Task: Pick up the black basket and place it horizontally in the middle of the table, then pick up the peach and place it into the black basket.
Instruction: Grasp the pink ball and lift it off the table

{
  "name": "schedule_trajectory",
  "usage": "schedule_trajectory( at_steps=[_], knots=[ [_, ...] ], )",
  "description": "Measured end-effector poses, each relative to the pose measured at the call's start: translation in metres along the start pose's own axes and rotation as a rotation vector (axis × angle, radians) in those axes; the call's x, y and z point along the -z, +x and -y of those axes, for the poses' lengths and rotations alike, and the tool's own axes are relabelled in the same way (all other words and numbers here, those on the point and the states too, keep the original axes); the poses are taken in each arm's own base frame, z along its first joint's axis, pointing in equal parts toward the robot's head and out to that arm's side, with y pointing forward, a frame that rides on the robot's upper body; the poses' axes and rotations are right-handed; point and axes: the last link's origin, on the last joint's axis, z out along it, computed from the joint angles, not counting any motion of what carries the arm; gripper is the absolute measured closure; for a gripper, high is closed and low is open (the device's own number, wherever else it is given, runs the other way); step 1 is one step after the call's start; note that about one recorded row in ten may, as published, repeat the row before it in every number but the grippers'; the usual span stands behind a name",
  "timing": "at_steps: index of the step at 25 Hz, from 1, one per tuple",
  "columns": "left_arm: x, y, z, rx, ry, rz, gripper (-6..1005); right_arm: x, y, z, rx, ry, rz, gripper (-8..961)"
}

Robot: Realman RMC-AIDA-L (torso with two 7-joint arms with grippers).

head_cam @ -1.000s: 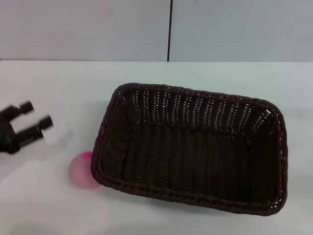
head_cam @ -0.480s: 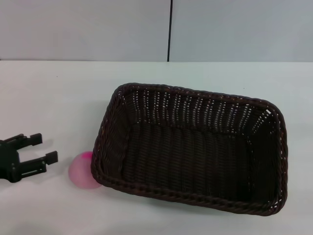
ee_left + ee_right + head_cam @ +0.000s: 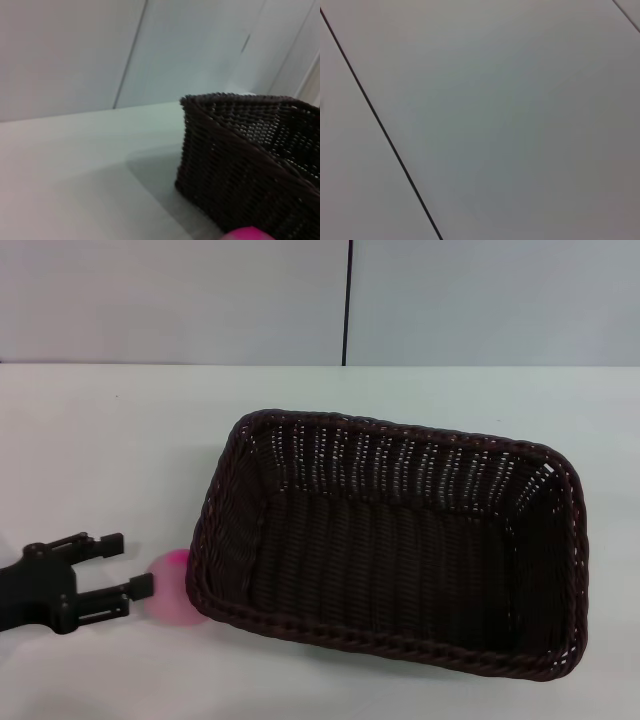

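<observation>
As the left gripper [image 3: 132, 563] has slid in lower left, jaws apart, beside the peach [image 3: 172, 587], grasp looks next; black basket [image 3: 390, 540] seems placed.

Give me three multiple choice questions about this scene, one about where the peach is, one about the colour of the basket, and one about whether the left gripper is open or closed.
1. Where is the peach?
A. Inside the basket
B. On the table against the basket's outer left wall
C. Held in the gripper

2. What colour is the basket?
A. Dark brown-black
B. White
C. Bright green

3. How is the left gripper?
A. Shut on the peach
B. Out of view
C. Open, beside the peach

Answers:
1. B: the head view shows it on the table, tucked against the basket's near left corner.
2. A: the woven wicker is dark in both the head and left wrist views.
3. C: its two fingers are spread apart, pointing at the peach, with nothing between them.
</observation>
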Motion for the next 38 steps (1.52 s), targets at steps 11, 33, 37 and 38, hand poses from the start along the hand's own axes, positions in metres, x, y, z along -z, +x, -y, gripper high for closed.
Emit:
schedule_trajectory(
  at_steps=[11,33,37,38],
  knots=[
    [-0.023,-0.010,-0.014,-0.008,-0.052,0.032,269,0.000,0.000,0.000,0.000,0.002,-0.001,459],
    [-0.029,-0.007,-0.019,-0.044,-0.121,0.068,732,-0.001,0.002,0.003,0.003,0.019,-0.015,458],
    [-0.015,0.000,-0.008,-0.045,-0.058,0.024,766,-0.001,0.002,0.003,0.003,0.019,-0.015,458],
    [-0.009,0.002,-0.004,-0.046,-0.028,0.005,773,-0.001,0.002,0.003,0.003,0.019,-0.015,458]
  ],
)
